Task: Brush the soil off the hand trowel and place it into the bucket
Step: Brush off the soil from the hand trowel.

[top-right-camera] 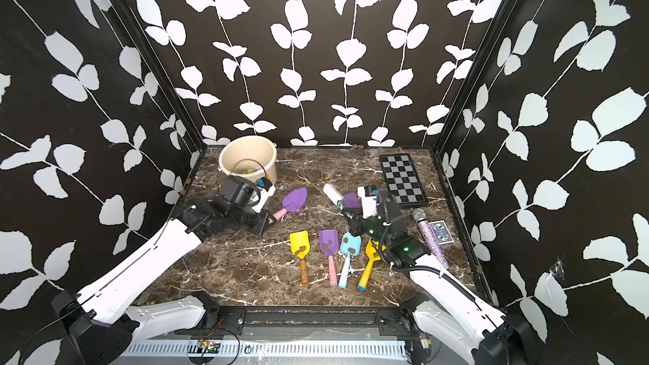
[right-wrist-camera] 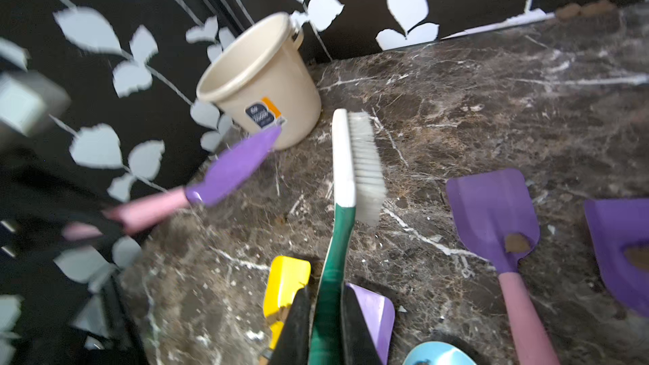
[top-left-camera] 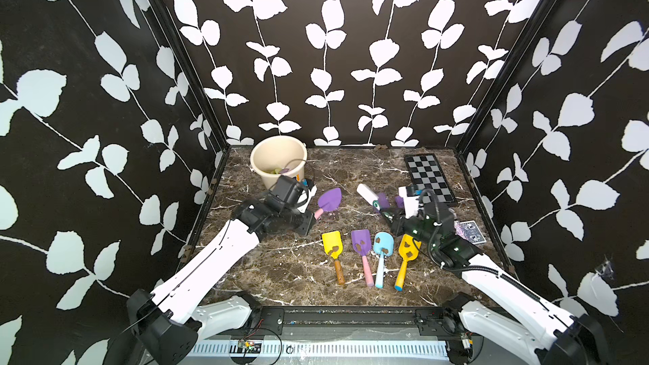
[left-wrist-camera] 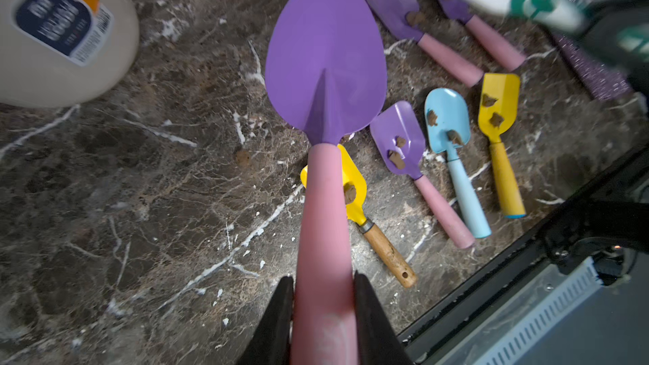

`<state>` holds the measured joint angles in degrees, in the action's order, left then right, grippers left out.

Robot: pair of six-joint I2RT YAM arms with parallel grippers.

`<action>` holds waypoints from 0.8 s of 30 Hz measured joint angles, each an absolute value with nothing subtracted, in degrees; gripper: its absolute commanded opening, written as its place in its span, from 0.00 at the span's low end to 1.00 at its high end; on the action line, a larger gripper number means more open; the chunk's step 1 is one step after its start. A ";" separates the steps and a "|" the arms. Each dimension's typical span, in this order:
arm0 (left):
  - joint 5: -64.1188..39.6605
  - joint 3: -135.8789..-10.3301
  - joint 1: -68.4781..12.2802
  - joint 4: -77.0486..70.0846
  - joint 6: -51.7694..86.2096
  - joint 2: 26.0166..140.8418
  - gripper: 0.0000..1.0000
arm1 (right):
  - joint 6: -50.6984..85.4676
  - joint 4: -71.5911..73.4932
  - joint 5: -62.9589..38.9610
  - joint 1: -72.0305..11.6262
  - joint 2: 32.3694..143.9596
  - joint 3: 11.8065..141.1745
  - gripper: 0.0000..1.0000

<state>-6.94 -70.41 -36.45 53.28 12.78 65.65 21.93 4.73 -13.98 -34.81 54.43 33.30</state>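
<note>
My left gripper (left-wrist-camera: 323, 279) is shut on the pink handle of a purple pointed hand trowel (left-wrist-camera: 326, 57), held above the table just in front of the cream bucket (top-left-camera: 270, 180). Its blade (top-left-camera: 330, 200) shows no soil in the left wrist view. My right gripper (right-wrist-camera: 325, 289) is shut on the green handle of a white-bristled brush (right-wrist-camera: 354, 163), whose head (top-left-camera: 367, 194) hangs a short way right of the trowel, apart from it. Brown soil (left-wrist-camera: 397, 159) clumps lie on the blades of several trowels (top-left-camera: 361, 242) in a row at the front.
Two more purple trowels (right-wrist-camera: 491, 212) lie by the right gripper. A chessboard (top-left-camera: 430, 177) sits at the back right, with a card deck (top-left-camera: 472, 231) and a glittery microphone (top-right-camera: 430, 237) near the right wall. Green and purple pieces (top-left-camera: 279, 171) lie in the bucket.
</note>
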 measured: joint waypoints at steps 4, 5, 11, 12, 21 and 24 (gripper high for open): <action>-9.04 -77.87 -36.21 58.57 13.13 66.78 0.00 | 6.92 2.13 -7.35 -46.39 59.59 36.56 0.00; -9.58 -78.96 -36.16 59.77 13.47 67.29 0.00 | 3.18 1.80 -5.17 -48.86 60.97 37.28 0.00; -11.57 -80.38 -35.24 66.46 15.86 70.37 0.00 | -19.94 4.12 8.80 -60.12 65.69 39.35 0.00; -11.64 -80.36 -35.05 67.16 16.16 70.59 0.00 | -23.75 4.91 10.90 -61.47 66.13 39.40 0.00; -12.25 -80.38 -33.63 70.76 17.39 70.70 0.00 | -51.44 9.67 23.11 -69.04 69.41 39.42 0.00; -12.60 -80.38 -33.54 71.29 17.54 70.76 0.00 | -57.06 10.26 25.34 -69.38 71.00 40.16 0.00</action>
<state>-12.60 -80.38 -33.54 71.29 17.54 70.76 -57.06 10.26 25.34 -69.38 71.00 40.16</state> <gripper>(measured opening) 0.264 0.126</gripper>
